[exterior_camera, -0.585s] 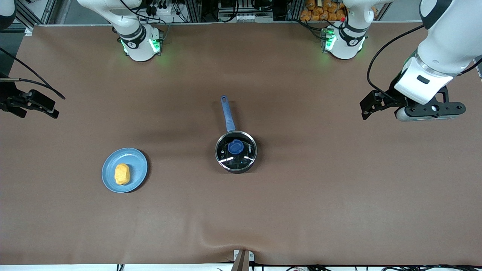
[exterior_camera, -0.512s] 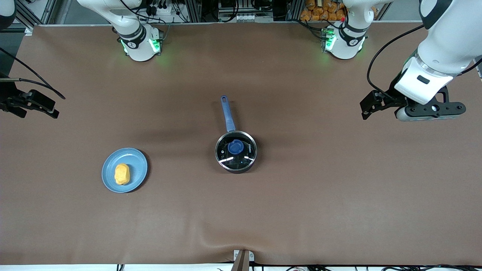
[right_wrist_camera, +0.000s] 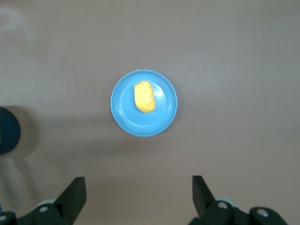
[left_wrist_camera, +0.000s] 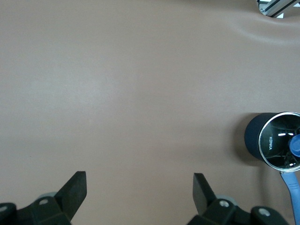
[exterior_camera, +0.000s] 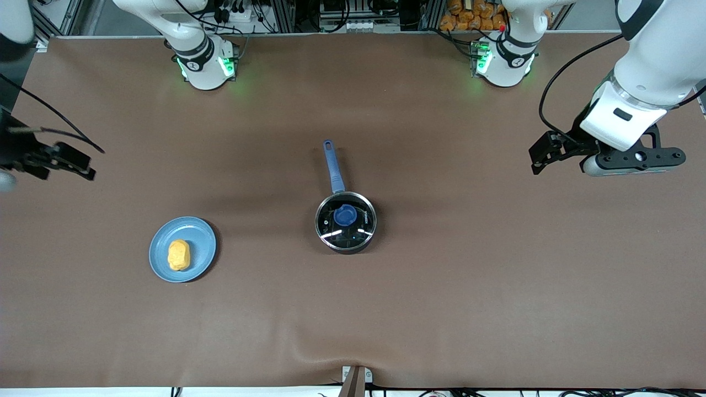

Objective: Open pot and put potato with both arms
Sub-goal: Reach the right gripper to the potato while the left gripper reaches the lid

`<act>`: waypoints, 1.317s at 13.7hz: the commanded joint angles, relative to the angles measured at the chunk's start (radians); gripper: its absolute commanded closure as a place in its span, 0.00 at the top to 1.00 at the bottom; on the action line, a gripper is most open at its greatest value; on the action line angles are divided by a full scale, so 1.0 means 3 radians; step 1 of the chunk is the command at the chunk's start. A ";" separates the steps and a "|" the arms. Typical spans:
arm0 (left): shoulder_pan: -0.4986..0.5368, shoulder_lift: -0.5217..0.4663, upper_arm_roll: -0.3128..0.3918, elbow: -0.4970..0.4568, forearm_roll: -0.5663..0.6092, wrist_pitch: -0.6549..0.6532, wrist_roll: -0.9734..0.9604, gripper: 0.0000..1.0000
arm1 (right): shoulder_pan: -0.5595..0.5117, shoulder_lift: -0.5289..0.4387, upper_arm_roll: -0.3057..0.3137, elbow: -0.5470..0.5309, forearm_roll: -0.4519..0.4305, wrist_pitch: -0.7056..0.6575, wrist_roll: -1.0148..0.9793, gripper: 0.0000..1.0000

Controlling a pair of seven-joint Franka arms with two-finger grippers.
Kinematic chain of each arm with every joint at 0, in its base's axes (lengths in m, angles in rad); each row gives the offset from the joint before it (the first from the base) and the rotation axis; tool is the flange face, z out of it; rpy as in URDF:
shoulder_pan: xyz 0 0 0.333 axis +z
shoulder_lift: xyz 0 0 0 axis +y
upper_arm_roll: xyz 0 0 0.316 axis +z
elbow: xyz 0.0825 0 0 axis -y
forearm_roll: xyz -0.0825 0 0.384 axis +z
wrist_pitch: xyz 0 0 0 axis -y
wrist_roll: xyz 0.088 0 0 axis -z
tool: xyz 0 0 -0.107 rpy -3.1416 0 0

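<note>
The black pot (exterior_camera: 346,222) stands mid-table with its glass lid and blue knob (exterior_camera: 346,215) on; its blue handle (exterior_camera: 333,165) points toward the arms' bases. The yellow-orange potato (exterior_camera: 178,255) lies on a light-blue plate (exterior_camera: 201,242) toward the right arm's end. My left gripper (exterior_camera: 634,159) hangs open and empty over bare table at the left arm's end; its wrist view shows open fingers (left_wrist_camera: 139,183) and the pot (left_wrist_camera: 262,140) off to one side. My right gripper (exterior_camera: 22,157) hangs open and empty at the right arm's end; its wrist view (right_wrist_camera: 139,187) shows the potato (right_wrist_camera: 144,97).
The brown table cover (exterior_camera: 469,286) has a small wrinkle at the edge nearest the front camera. Cables and racks stand along the edge by the arms' bases. The pot's dark edge (right_wrist_camera: 7,131) shows in the right wrist view.
My right gripper has shifted a little toward the plate. My left gripper has barely moved. Pot, lid, plate and potato are unmoved.
</note>
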 commanded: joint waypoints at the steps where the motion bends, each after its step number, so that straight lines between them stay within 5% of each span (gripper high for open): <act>1: 0.0025 -0.0111 -0.0044 -0.0162 0.0054 0.0029 0.0014 1.00 | 0.0058 0.0338 0.0029 0.0039 0.0045 0.0184 -0.0036 1.00; 7: -0.0178 -0.0100 -0.0044 -0.0173 0.0054 0.0034 -0.0042 1.00 | 0.0267 0.1023 0.0034 0.0039 0.0005 0.0813 -0.0087 1.00; 14: -0.1021 0.0185 -0.0014 -0.0168 0.0054 0.0350 -0.0843 1.00 | 0.0109 0.1739 0.0034 -0.0028 -0.0001 0.1580 -0.0634 1.00; 16: -0.1475 0.0374 0.0210 -0.0137 0.0049 0.0504 -0.1293 1.00 | 0.0088 0.1847 0.0029 -0.0028 -0.0001 0.1688 -0.0645 1.00; 18: -0.2109 0.0635 0.0674 -0.0061 0.0044 0.0698 -0.1687 1.00 | 0.0068 0.1924 0.0034 -0.0028 -0.0001 0.1760 -0.0640 1.00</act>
